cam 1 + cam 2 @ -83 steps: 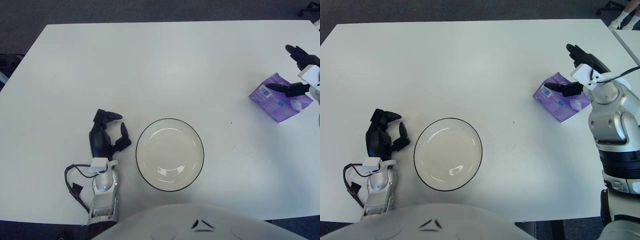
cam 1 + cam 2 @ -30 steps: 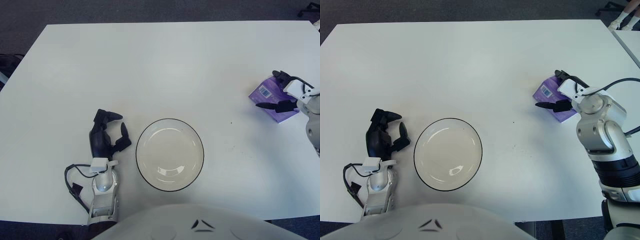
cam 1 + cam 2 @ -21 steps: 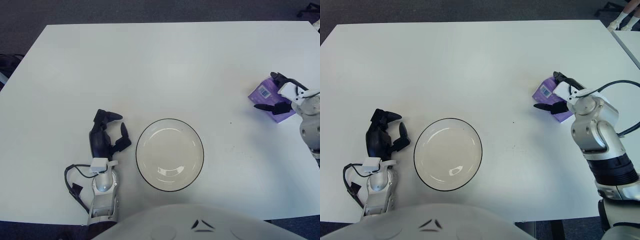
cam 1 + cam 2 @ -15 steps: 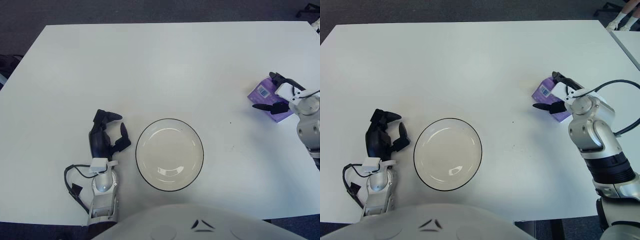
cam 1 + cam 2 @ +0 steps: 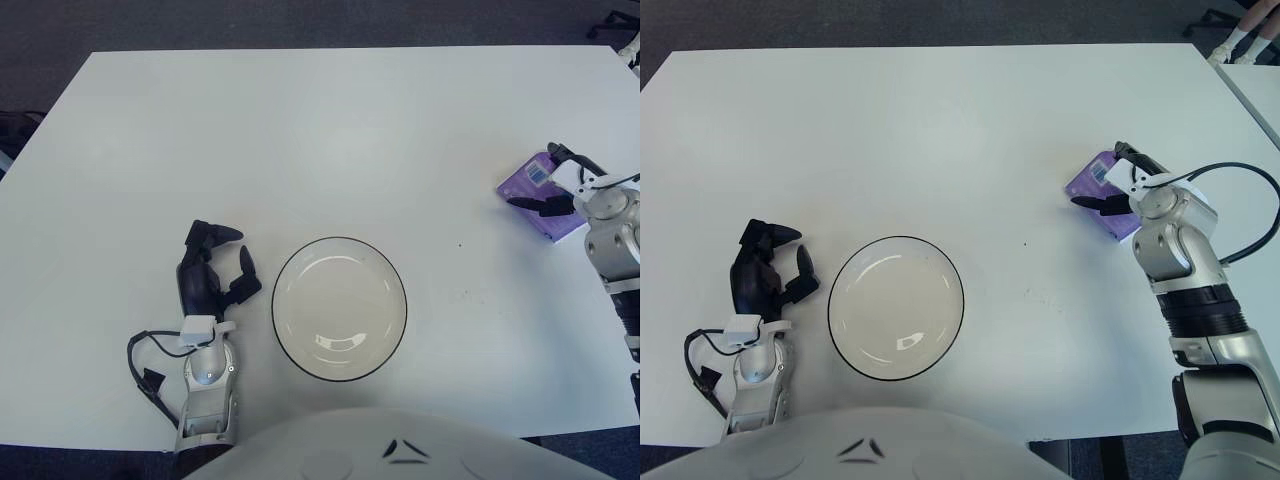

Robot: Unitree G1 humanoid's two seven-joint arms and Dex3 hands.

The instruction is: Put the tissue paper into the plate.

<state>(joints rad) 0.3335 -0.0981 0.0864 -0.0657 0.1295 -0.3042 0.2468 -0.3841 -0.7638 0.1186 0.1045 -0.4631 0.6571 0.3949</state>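
Observation:
The tissue paper is a purple pack point(image 5: 528, 183) lying on the white table near its right edge. My right hand point(image 5: 1112, 184) sits on the pack's right side. One dark finger point(image 5: 1127, 153) lies over the pack's far edge and the thumb point(image 5: 1092, 203) lies over its near edge. The plate point(image 5: 339, 300) is white with a dark rim; it stands empty at the near middle, well to the left of the pack. My left hand point(image 5: 212, 272) rests on the table just left of the plate, fingers relaxed and holding nothing.
A black cable point(image 5: 143, 366) loops beside my left forearm near the table's front edge. The table's right edge point(image 5: 1252, 110) runs to the right of the tissue pack. A second table corner and a chair base show at the far right.
My right hand came down from above the pack and its fingers are still open over it. The pack has shifted slightly and turned. The left hand and the plate have not moved.

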